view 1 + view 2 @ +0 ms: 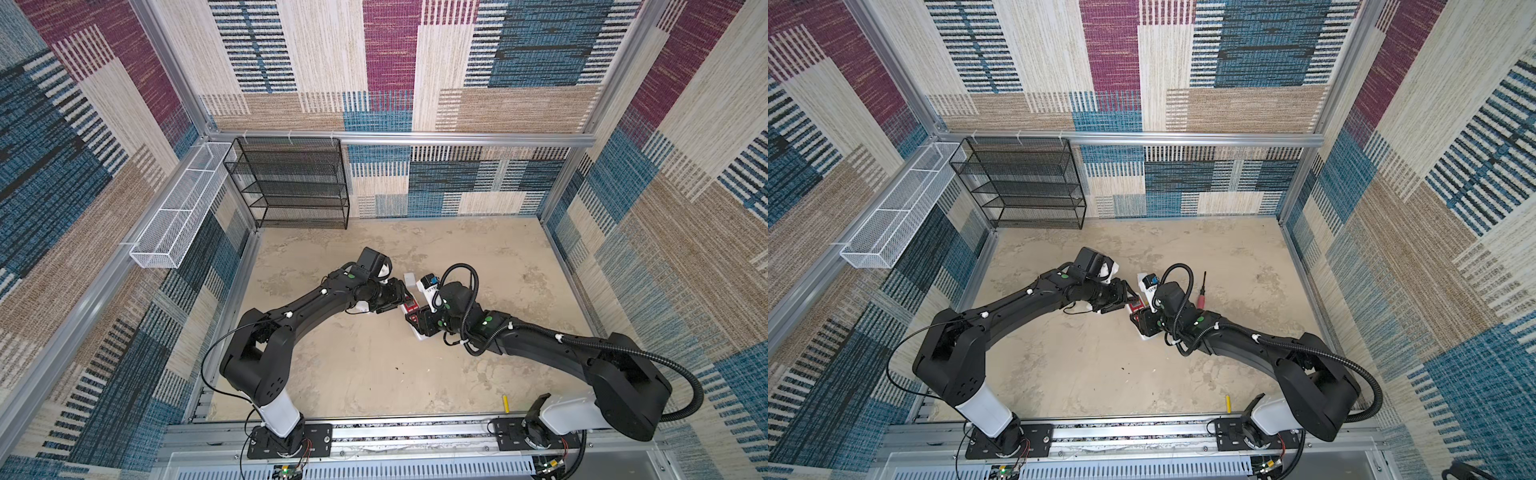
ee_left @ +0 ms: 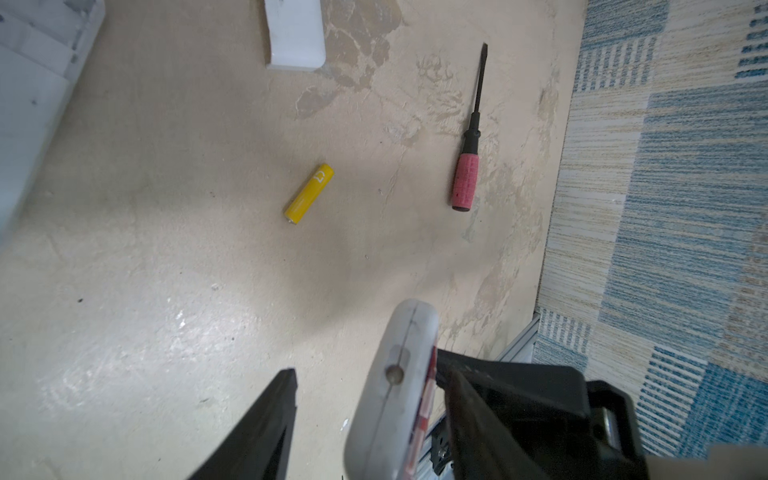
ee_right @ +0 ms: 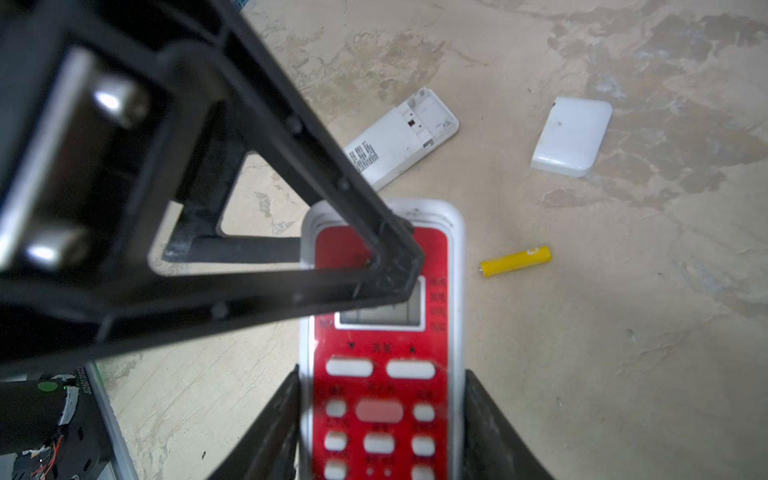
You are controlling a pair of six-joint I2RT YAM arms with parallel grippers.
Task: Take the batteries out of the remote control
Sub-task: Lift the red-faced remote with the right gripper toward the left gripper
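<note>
My right gripper (image 3: 380, 376) is shut on the sides of a white remote control with a red face (image 3: 380, 399), held off the table. My left gripper (image 2: 370, 374) straddles its far end (image 2: 395, 395). One finger (image 2: 478, 415) lies against the red face; the other finger (image 2: 282, 399) stands apart from the back, so it is open. In both top views the two grippers meet mid-table (image 1: 399, 301) (image 1: 1144, 326). One yellow battery (image 2: 309, 193) (image 3: 515, 261) lies loose on the table. Another yellow battery (image 1: 506, 403) (image 1: 1228, 404) lies near the front edge.
A second white remote (image 3: 401, 139) lies face down with its battery bay uncovered. A white cover (image 3: 571, 135) (image 2: 296, 33) rests nearby. A red-handled screwdriver (image 2: 467, 166) (image 1: 1202, 293) lies to the right. A black mesh shelf (image 1: 291, 183) and a white basket (image 1: 174, 220) stand at the back left.
</note>
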